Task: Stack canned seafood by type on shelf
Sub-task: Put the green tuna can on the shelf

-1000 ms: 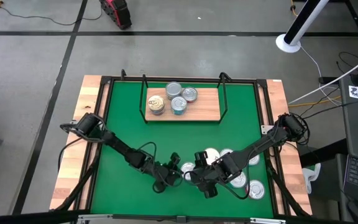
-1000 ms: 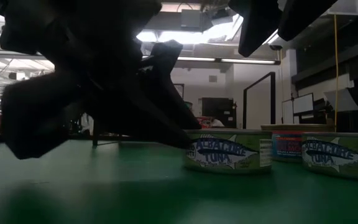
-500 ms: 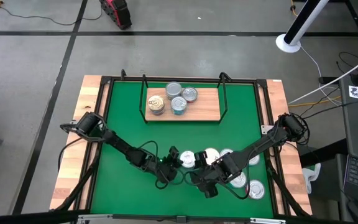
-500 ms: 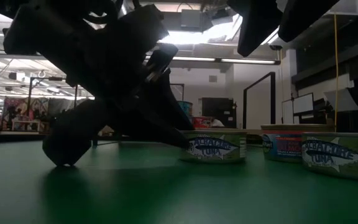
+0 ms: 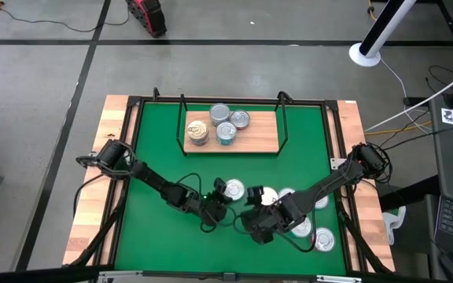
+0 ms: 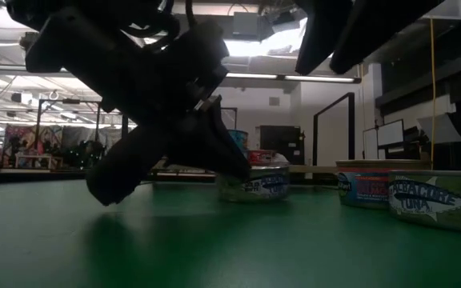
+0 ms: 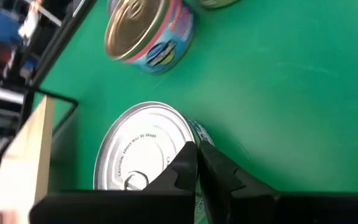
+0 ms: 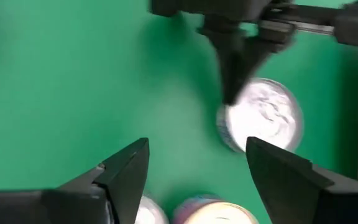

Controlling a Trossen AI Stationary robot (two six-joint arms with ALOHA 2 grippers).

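Observation:
A silver-lidded tuna tin point(image 5: 233, 189) stands on the green mat, also seen in the left wrist view point(image 7: 143, 148) and low view point(image 6: 254, 185). My left gripper point(image 5: 220, 204) is shut, with its tips point(image 7: 197, 152) at this tin's near side. My right gripper point(image 5: 258, 225) hovers open just right of it, over the mat's near part point(image 8: 197, 152). Several more tins point(image 5: 289, 196) lie to the right. The wooden shelf point(image 5: 258, 140), at the far middle, carries several tins point(image 5: 220, 115). A teal-and-pink tin with a gold lid point(image 7: 148, 28) stands beyond the silver one. My left gripper presses its shut fingertips point(image 7: 190, 163) against the tuna tin's side wall, just under the lid's rim point(image 7: 188, 127), on the side facing the near edge. The fingers slant down from the near left. The tin stands flat on the mat.
Black wire uprights point(image 5: 281, 118) frame the shelf, and a black rail point(image 5: 132, 141) borders the mat. Loose tins crowd the mat's near right point(image 5: 323, 240). Bare green mat point(image 5: 156, 157) stretches between the pushed tin and the shelf, and along the left side.
My left gripper has moved toward the far edge and slightly right, fingers shut, pushing the tuna tin. The tin has slid upright along the mat toward the shelf, away from the low camera. My right gripper has stayed open and nearly in place.

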